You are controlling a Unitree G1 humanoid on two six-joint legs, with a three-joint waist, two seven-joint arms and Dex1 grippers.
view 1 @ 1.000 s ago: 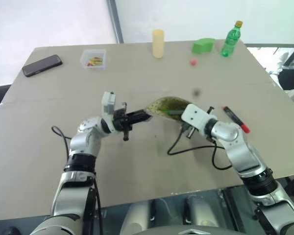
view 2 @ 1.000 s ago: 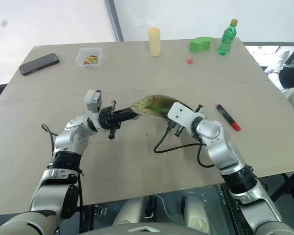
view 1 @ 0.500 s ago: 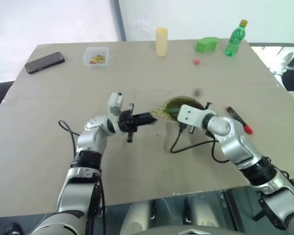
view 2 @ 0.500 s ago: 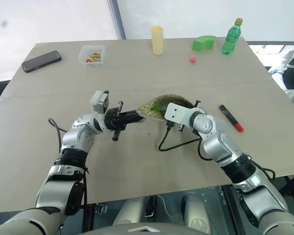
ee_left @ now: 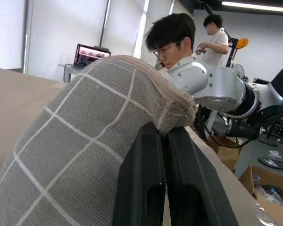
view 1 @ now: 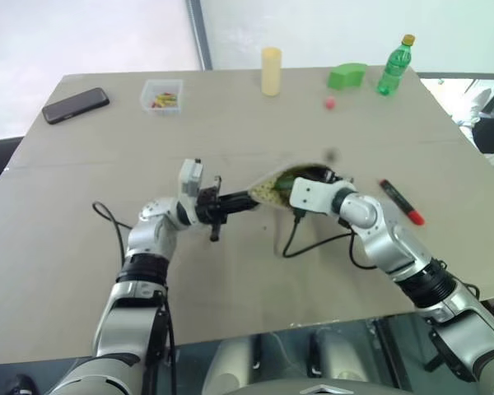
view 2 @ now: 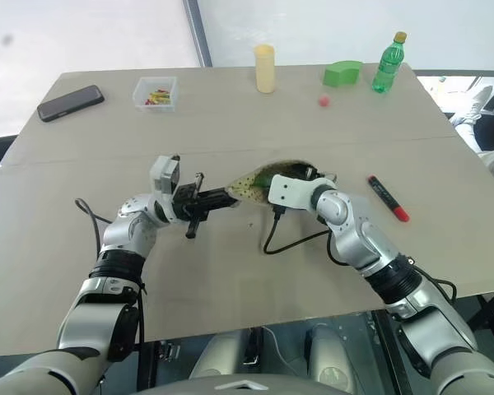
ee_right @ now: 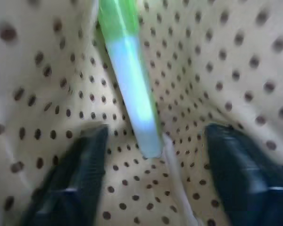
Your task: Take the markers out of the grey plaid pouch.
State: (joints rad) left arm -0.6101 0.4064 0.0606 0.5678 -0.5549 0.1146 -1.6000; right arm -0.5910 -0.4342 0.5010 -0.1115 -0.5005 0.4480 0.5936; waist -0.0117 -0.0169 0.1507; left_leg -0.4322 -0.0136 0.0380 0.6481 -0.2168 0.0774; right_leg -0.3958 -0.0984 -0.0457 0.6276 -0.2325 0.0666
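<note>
Head views, left pincer [view 1: 249, 197]: pressed together on the near corner of the grey plaid pouch [view 1: 273, 183], holding it lifted off the surface [view 1: 82, 230].
Head views, right pincer [view 2: 267, 179]: pushed into the pouch's open mouth from the side opposite the left pincer; its fingers are hidden by the fabric.
Head views, open room: bare surface on all sides of both pincers; the near edge lies well behind the wrists.
Head views, around: red marker [view 1: 399, 202] lies on the surface beside the right forearm, apart from the pouch. Black phone [view 1: 75, 105], clear box [view 1: 160, 95], yellow cylinder [view 1: 270, 71], green block [view 1: 347, 76], green bottle [view 1: 393, 64] and small red ball [view 1: 330, 103] stand well beyond the pincers by the far edge.
Left wrist view: fingers [ee_left: 144, 188] clamp the pouch's hem; two people stand behind.
Right wrist view: fingers [ee_right: 80, 174] spread wide inside the dotted lining, the green marker [ee_right: 129, 80] between them, ahead, not touched.
</note>
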